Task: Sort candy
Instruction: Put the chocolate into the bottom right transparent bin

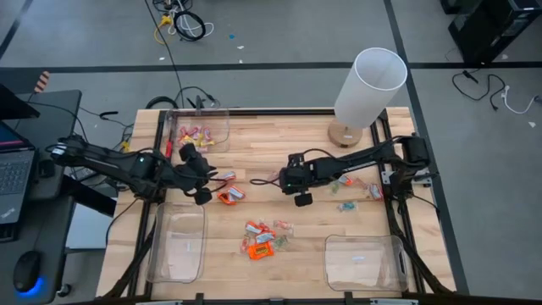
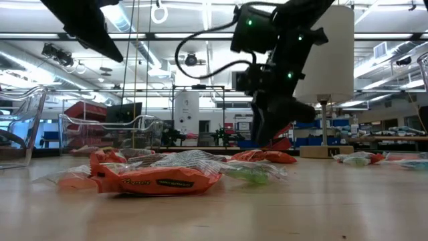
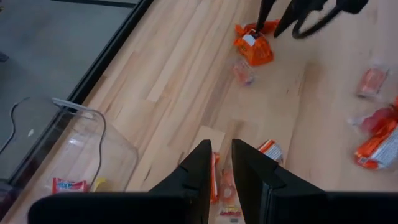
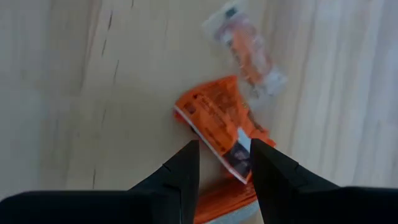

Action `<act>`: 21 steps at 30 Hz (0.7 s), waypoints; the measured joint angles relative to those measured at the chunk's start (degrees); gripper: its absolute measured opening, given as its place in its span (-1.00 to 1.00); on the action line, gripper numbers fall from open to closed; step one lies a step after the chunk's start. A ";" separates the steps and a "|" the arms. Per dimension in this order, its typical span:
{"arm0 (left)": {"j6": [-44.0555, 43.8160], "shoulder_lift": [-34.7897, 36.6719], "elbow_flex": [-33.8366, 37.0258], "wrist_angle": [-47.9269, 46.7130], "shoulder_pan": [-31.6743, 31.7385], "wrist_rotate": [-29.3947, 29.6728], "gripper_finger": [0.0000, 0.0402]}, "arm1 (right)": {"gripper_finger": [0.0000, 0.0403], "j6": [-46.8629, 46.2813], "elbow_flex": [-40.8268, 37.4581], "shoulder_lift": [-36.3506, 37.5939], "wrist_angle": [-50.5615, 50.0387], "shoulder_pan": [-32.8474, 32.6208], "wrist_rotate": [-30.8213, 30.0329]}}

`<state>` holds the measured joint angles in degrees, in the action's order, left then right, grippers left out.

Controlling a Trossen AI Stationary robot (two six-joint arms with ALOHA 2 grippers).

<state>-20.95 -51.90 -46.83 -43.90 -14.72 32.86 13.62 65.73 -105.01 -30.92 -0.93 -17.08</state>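
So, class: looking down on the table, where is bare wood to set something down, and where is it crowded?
Bare: between the pink-sweet bin and the lamp; also between the front candy pile and the right empty bin. Crowded: mid-table around both grippers.

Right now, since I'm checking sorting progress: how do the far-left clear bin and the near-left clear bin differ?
The far-left bin holds several pink and yellow candies; the near-left bin shows none. The far-left bin's long side runs across the table, the near-left bin's from front to back. Both are clear plastic, on the left arm's side.
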 joint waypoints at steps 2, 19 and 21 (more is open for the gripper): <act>-0.02 0.00 0.80 0.26 0.00 0.07 -0.67 | -0.37 0.20 0.00 -1.05 -0.02 0.00 -1.62; -0.09 0.00 1.25 0.76 0.00 0.05 -0.67 | -0.37 0.53 -0.44 -1.81 1.86 0.96 -3.93; -0.09 0.00 1.25 0.74 0.00 0.03 -0.67 | -0.38 0.53 -0.46 -1.81 1.86 0.98 -3.89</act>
<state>-21.04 -51.90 -45.58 -43.16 -14.72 32.88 14.15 65.28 -106.83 -29.06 0.05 -20.97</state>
